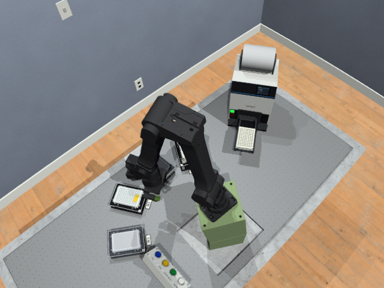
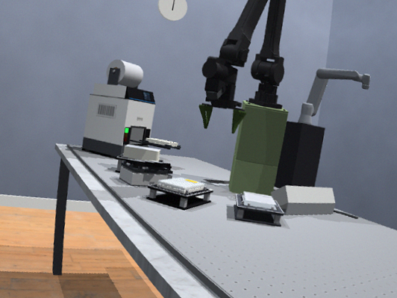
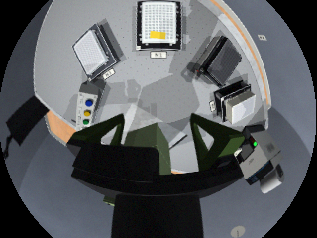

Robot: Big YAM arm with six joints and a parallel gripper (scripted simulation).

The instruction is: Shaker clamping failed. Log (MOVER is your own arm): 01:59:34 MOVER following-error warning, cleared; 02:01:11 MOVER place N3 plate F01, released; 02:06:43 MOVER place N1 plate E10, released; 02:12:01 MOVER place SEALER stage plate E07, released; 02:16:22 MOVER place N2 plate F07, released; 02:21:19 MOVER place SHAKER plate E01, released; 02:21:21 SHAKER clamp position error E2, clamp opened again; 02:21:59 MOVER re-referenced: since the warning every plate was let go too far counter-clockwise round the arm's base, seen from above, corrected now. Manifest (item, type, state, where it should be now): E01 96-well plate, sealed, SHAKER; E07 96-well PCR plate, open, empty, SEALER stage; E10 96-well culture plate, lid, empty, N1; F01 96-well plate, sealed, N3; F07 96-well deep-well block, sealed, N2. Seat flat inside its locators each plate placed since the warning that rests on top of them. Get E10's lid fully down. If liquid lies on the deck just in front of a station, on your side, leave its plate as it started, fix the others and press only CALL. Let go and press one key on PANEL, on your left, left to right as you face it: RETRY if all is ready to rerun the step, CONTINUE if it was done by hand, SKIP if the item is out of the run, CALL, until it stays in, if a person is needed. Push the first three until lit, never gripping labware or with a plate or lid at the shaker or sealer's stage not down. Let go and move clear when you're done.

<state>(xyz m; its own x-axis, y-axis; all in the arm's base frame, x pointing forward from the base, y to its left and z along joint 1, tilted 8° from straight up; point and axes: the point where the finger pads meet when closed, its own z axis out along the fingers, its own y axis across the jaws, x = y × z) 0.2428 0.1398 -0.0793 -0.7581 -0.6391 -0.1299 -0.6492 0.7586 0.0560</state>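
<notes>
Grey deck (image 2: 291,255): white well plate (image 1: 127,196) bears yellow patch.

Two plate nests (image 1: 127,198) (image 1: 126,240) lie between shaker (image 2: 142,176) and panel (image 1: 165,269).

The black arm (image 1: 198,155) rises from its base, folds at a high elbow and drops its wrist leftward. The gripper (image 2: 221,117) hangs pointing down, its green fingers (image 2: 204,116) spread wide and empty.

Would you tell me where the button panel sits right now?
In the top view the panel lies at the bottom edge, between the white-topped plate and the green pedestal.
</notes>
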